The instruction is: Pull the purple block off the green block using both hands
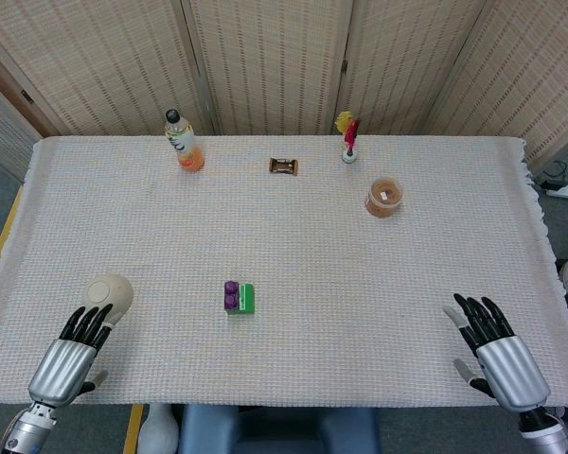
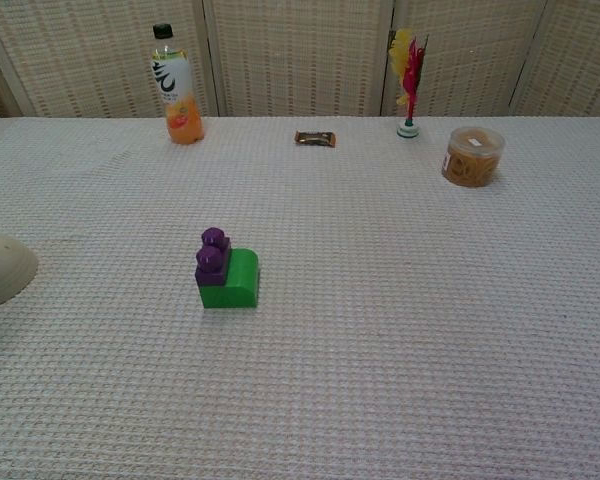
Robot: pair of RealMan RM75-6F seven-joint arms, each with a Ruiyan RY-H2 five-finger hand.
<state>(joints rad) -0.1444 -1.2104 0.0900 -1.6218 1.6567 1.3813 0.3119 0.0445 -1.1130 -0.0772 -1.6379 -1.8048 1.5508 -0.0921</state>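
Note:
A small purple block (image 1: 231, 294) (image 2: 212, 257) sits on the left half of a green block (image 1: 243, 300) (image 2: 235, 282), both on the white woven tablecloth left of centre. My left hand (image 1: 74, 350) lies at the near left edge, fingers stretched out and empty, well left of the blocks. My right hand (image 1: 492, 348) lies at the near right edge, fingers spread and empty, far right of the blocks. Neither hand shows in the chest view.
A beige upturned bowl (image 1: 110, 294) (image 2: 0, 270) sits just beyond my left hand. At the back stand an orange drink bottle (image 1: 184, 142), a wrapped snack bar (image 1: 283, 166), a feathered shuttlecock (image 1: 348, 138) and a round lidded tub (image 1: 384, 198).

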